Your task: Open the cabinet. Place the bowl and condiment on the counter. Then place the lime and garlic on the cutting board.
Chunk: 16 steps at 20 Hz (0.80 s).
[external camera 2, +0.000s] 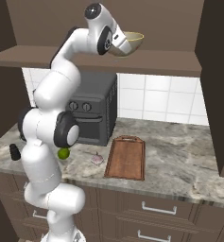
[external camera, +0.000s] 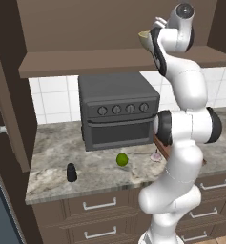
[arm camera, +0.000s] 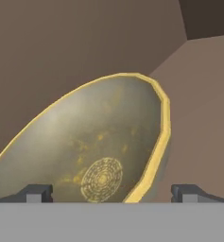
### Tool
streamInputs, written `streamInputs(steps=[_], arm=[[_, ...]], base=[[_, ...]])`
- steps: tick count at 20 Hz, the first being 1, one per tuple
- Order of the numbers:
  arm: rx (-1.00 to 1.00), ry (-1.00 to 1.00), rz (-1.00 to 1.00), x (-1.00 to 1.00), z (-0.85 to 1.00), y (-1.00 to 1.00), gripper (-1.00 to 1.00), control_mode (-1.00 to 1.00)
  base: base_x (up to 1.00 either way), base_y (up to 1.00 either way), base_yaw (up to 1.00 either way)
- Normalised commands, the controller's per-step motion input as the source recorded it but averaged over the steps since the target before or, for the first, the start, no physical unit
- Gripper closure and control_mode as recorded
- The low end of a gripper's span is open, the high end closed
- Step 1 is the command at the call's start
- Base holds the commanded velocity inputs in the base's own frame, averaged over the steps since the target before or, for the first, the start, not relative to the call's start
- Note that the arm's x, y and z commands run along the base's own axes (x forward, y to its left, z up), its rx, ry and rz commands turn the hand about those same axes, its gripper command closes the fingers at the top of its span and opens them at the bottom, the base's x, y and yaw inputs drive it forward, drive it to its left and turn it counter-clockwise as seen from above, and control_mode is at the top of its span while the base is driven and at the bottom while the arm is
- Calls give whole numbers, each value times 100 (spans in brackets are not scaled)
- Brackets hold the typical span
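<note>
Hand view: the bowl (arm camera: 99, 156) is seen just ahead of the gripper (arm camera: 112, 193), its yellow rim running between the two widely parted fingertips (arm camera: 38, 193). Nothing is clamped, and contact cannot be told. If the jaws were closed off the rim, the bowl could be pushed deeper into the cabinet (external camera 2: 99, 19) or tipped off its shelf.

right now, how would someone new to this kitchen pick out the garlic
Start at the dark toaster oven on the marbled counter. In front of it, near the counter's edge, the garlic lies between the green lime and the reddish-brown cutting board. It is the only pale, whitish-pink thing there.
</note>
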Motion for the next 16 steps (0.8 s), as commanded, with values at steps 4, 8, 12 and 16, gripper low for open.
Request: streamInputs(steps=[4,8,12,16], arm=[[0,4,-3,40,-7,-8,-100,-100],[0,3,-2,28,-1,-2,100,-100],[0,0,0,0,0,0,100,-100],[0,0,0,-1,0,0,100,-100]], base=[[0,0,0],[0,0,0],[0,0,0],[0,0,0]])
